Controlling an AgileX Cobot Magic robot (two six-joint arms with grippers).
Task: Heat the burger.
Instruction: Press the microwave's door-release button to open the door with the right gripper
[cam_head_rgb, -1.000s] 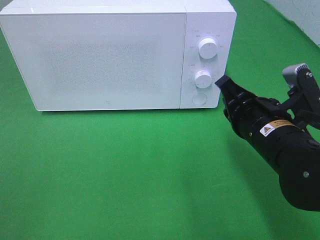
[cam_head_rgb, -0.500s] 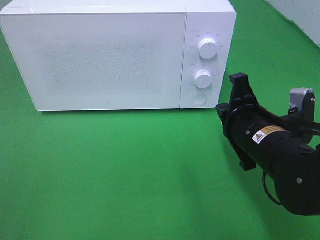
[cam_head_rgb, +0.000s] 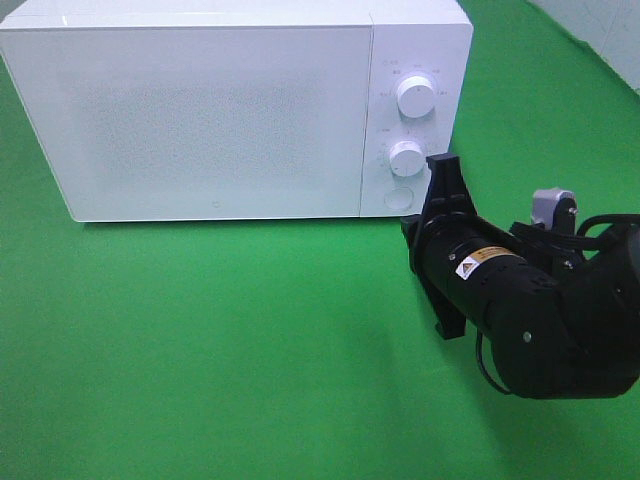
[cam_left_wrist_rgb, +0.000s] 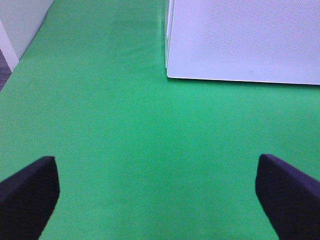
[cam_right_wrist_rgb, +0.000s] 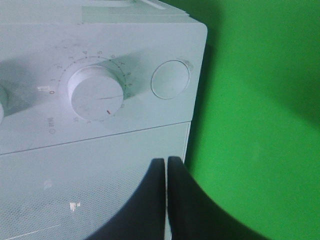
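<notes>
The burger is out of view. A white microwave (cam_head_rgb: 210, 120) stands at the back of the green table with its door closed; it also shows in the left wrist view (cam_left_wrist_rgb: 240, 40) and the right wrist view (cam_right_wrist_rgb: 100, 30). My right gripper (cam_head_rgb: 410, 228) is shut and empty, rolled on its side, and its fingertips (cam_right_wrist_rgb: 172, 167) point at the microwave's lower right front, just below the lower knob (cam_head_rgb: 406, 158) and the round button (cam_head_rgb: 398, 197). My left gripper (cam_left_wrist_rgb: 160, 200) is open and empty over the green cloth, in front of the microwave's left corner.
The upper knob (cam_head_rgb: 416, 95) sits above the lower knob on the control panel. The green cloth (cam_head_rgb: 200, 350) covers the table in front of the microwave. A pale wall (cam_left_wrist_rgb: 20, 25) runs along the table's left edge.
My right arm has rolled its wrist and moved left and down, from beside the lower knob to in front of the microwave's lower right corner. The microwave has not moved.
</notes>
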